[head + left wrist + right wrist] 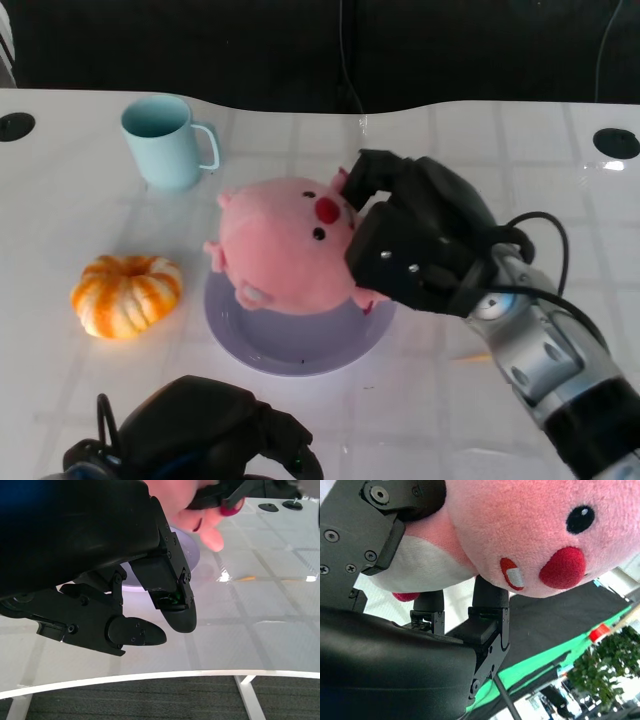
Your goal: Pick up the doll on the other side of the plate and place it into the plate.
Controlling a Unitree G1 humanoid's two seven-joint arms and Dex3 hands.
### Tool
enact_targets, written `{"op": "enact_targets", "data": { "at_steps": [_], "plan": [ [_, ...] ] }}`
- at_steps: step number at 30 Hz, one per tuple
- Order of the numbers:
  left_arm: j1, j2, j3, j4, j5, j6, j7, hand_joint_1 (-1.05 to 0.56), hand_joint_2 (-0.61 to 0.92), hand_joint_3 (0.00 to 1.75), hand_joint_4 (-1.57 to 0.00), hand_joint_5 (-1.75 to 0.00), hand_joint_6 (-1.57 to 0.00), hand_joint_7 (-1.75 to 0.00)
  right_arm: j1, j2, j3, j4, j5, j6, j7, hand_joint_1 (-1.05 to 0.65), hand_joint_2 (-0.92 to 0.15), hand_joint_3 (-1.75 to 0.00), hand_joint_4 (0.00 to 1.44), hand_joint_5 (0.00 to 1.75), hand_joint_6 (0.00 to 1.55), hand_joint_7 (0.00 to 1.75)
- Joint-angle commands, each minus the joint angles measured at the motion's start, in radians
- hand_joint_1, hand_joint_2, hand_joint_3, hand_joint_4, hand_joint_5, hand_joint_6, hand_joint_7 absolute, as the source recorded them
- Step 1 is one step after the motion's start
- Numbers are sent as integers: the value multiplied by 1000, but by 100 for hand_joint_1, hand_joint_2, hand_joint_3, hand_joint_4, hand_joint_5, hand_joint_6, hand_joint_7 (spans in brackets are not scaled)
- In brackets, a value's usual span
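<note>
The doll (290,245), a pink plush pig, sits over the lilac plate (300,350) with the right hand (415,240) wrapped around its side. The step in hand looks like the release. To do it well, the doll should be settled so its weight rests squarely on the middle of the plate before the fingers let go. A soft round toy like this will likely roll or tip if it is dropped from any height or left leaning on the rim. The fingers should open evenly and the hand should draw back toward the robot's right, away from the orange pumpkin (127,295) and the pale blue mug (165,140), so nothing drags the plush off with it.

The right hand is closed on the doll. In the head view its fingers curl round the body by the arm, and the right wrist view shows black fingers (487,597) pressing into the pink and white underside of the doll (520,530). Whether the doll's base already touches the plate is hard to say from these angles, as its body hides the contact.

The left hand (215,430) hangs low near the front edge of the desk (90,400), holding nothing. In its own wrist view its fingers (170,600) are loosely apart above the bare desk surface.
</note>
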Motion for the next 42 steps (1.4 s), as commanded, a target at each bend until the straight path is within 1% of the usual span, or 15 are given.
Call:
{"op": "enact_targets", "data": {
  "at_steps": [1,2,3,4,5,6,8,11,16,20,30,33,36,39,42],
  "plan": [
    [-5,7,-3,8,10,-14,19,-24,92,22,-83,-120,-104,-19,-43,11,-4,37,2,-17,-18,-8,-31,-127,94,175,84,155],
    [-6,8,-3,10,8,-16,20,-24,92,21,-82,-120,-104,-18,-44,14,-4,39,4,-20,-18,-9,-30,-127,92,171,88,133],
    [-6,8,-3,12,7,-17,21,-24,92,21,-82,-121,-104,-18,-44,15,-4,39,5,-23,-16,-11,-36,-115,88,160,91,100],
    [-7,8,-3,15,5,-18,21,-24,92,21,-82,-122,-104,-18,-41,15,-1,35,6,-25,-7,-13,-44,-99,82,149,92,77],
    [-8,8,-2,17,2,-21,22,-24,92,22,-81,-122,-104,-17,-38,11,6,28,3,-26,5,-17,-59,-72,72,118,84,45],
    [-7,8,-1,17,0,-18,19,-25,92,22,-81,-121,-104,-17,-37,-3,26,17,-18,-24,21,-21,-69,-53,62,105,77,26],
    [-6,7,1,15,-5,-15,15,-25,92,22,-80,-121,-103,-17,-35,-25,59,1,-55,-20,46,-30,-86,-23,43,70,62,6],
    [-3,8,5,19,-9,-18,20,-24,92,22,-81,-122,-104,-16,-23,-50,91,-31,-88,0,99,-41,-91,-12,23,47,44,1],
    [-2,14,7,24,-6,-35,28,-24,92,22,-81,-121,-105,-16,17,-79,92,-101,-95,17,149,-49,-92,-14,18,44,42,1],
    [-3,14,8,26,-5,-39,30,-24,92,22,-82,-121,-105,-15,41,-94,79,-142,-85,15,161,-49,-92,-17,19,45,45,3],
    [-17,12,-1,18,11,-8,5,-25,92,24,-81,-114,-105,-13,156,-208,5,-374,-18,-14,264,-48,-92,-19,23,51,47,3],
    [-23,16,-1,24,6,-8,3,-25,92,25,-83,-108,-105,-12,186,-226,-27,-450,16,-5,302,-51,-92,-18,20,71,47,2],
    [-28,17,-5,29,9,-5,0,-26,92,26,-83,-108,-105,-12,208,-238,-53,-517,42,18,335,-55,-92,-18,18,81,46,1],
    [-31,16,-9,36,10,-7,5,-27,92,26,-83,-107,-105,-11,232,-256,-80,-589,71,42,372,-57,-92,-21,14,82,44,0],
    [-35,13,-12,35,12,-3,5,-26,92,27,-83,-107,-105,-11,280,-292,-116,-671,87,49,395,-55,-92,-21,15,83,46,1]
  ]
}}
